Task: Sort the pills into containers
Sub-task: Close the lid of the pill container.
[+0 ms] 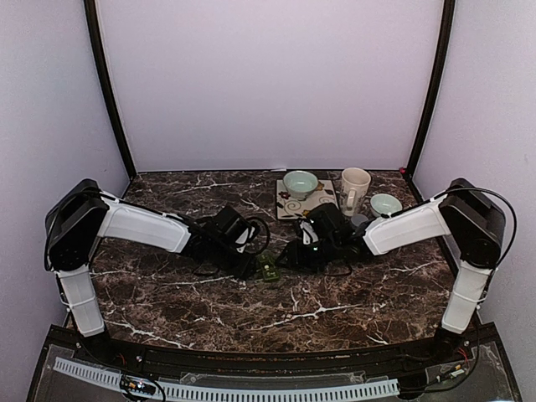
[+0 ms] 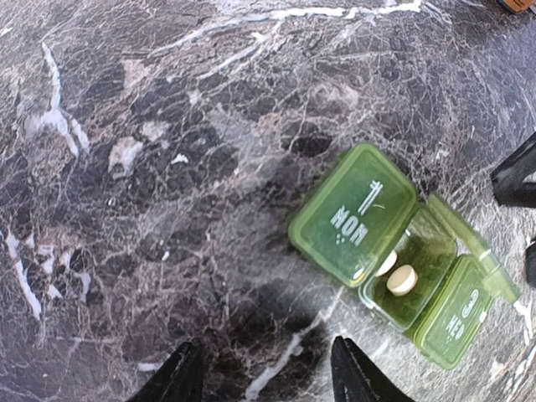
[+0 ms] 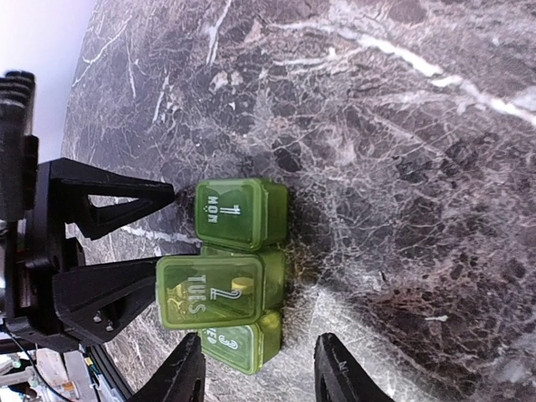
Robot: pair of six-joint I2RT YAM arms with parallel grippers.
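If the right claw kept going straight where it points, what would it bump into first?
Likely the green pill organiser, lying just ahead of the right gripper; exact depth is unclear.

A dark brown marble table [image 1: 209,293] with white veins lies under the right gripper [image 1: 286,258] and the left gripper [image 1: 249,266]. Beyond the right gripper, toward the back wall, a square patterned mat [image 1: 289,207] lies flat, and a pale green bowl [image 1: 300,182] stands upright on it. Beyond and to the right of that gripper stands a cream mug [image 1: 354,191], upright, with its handle on the side toward the mat. A smaller pale green bowl [image 1: 385,203] sits just beside the mug, further right. All four are well apart from the left gripper. A lilac back wall [image 1: 268,84] rises far beyond both, framed by black posts [image 1: 107,92]. Behind the grippers, a white slotted strip [image 1: 226,390] runs along the near edge.
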